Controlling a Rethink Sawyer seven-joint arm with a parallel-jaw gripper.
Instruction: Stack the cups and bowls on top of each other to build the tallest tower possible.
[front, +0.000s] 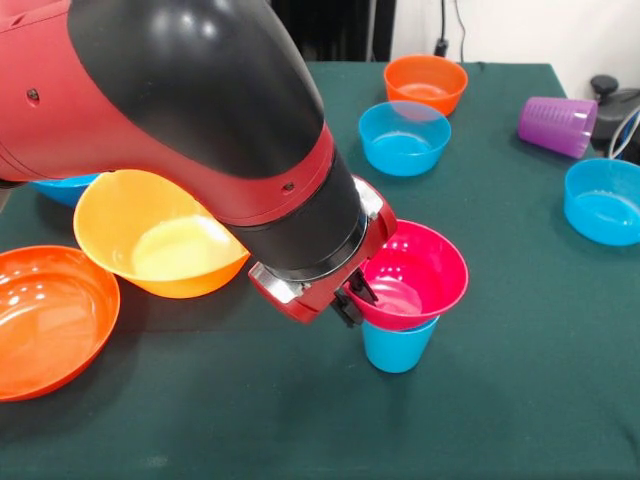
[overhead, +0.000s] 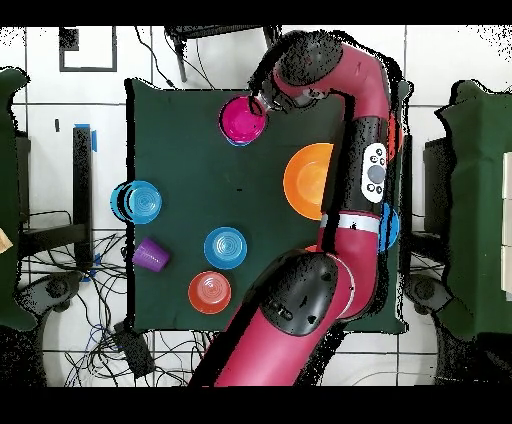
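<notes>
Gripper (front: 358, 295) pinches the near rim of the pink bowl (front: 418, 272), which sits in the upright light blue cup (front: 398, 346) near the counter's (front: 500, 420) front edge. Purple cup (front: 557, 125) lies tipped, well apart.

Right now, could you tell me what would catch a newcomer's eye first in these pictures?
The big red and black arm fills the front view, its gripper at the rim of a pink bowl sitting on a light blue cup. Beside it stands a large yellow-orange bowl; a purple cup lies tipped over across the table.
</notes>
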